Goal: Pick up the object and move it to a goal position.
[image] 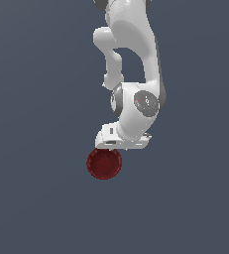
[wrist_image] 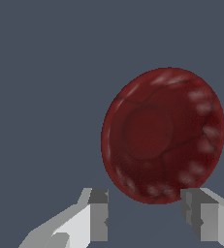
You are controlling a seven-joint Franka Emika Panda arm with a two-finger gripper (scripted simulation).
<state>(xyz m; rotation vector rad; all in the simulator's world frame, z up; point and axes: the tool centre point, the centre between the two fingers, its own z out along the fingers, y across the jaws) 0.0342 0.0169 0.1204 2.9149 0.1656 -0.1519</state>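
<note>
The object is a small dark red round shallow bowl (image: pixel 104 163) lying on the flat grey-blue surface, just below the arm's white hand in the exterior view. In the wrist view the bowl (wrist_image: pixel 163 135) fills much of the picture, its hollow facing the camera. My gripper (wrist_image: pixel 145 215) is open, its two grey fingertips (wrist_image: pixel 99 213) spread clearly narrower than the bowl and standing just off its near rim. Nothing is between them. In the exterior view the fingers are hidden behind the hand (image: pixel 122 139).
The white arm (image: pixel 133 59) rises from the hand toward the top of the exterior view. A plain grey-blue surface (image: pixel 36 198) lies all around, with no other objects showing.
</note>
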